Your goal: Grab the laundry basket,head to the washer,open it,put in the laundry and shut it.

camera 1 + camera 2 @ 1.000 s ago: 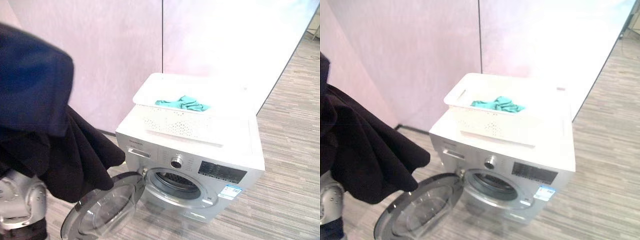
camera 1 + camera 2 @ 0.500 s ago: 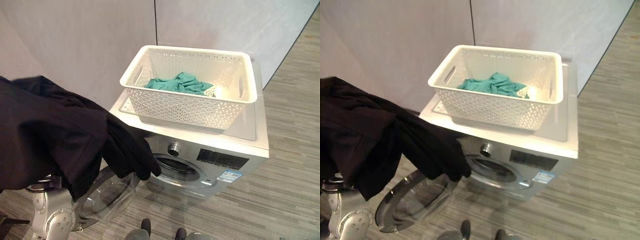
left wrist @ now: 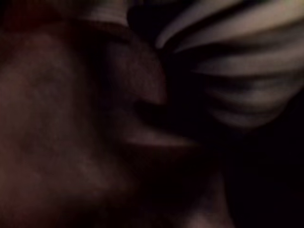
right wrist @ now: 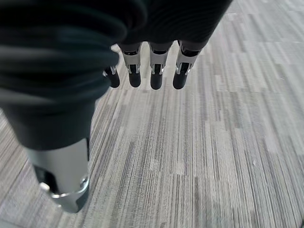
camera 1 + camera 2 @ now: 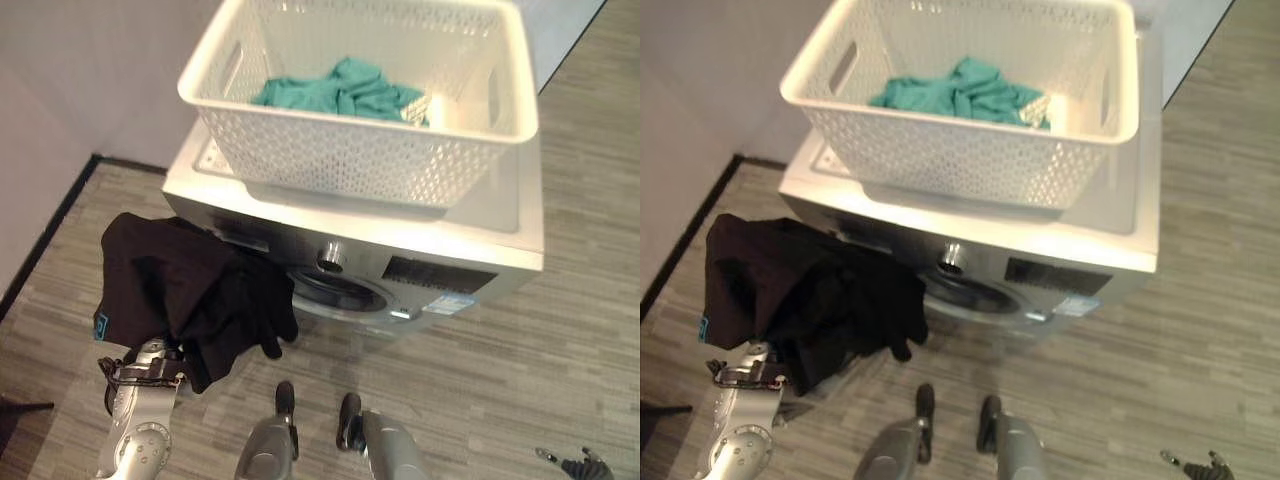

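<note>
left eye view: a black garment (image 5: 190,300) drapes over the left hand, so its fingers cannot be told, in front of the washer (image 5: 440,240). the right hand (image 4: 142,71) hangs with fingers straight over the floor (image 4: 199,156). the basket (image 5: 360,150) with teal laundry (image 5: 340,90) sits on the washer.

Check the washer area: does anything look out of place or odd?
Nothing looks spilled or damaged. The white basket sits squarely on the washer, teal cloth inside. The black garment drapes over the left arm by the drum opening.
</note>
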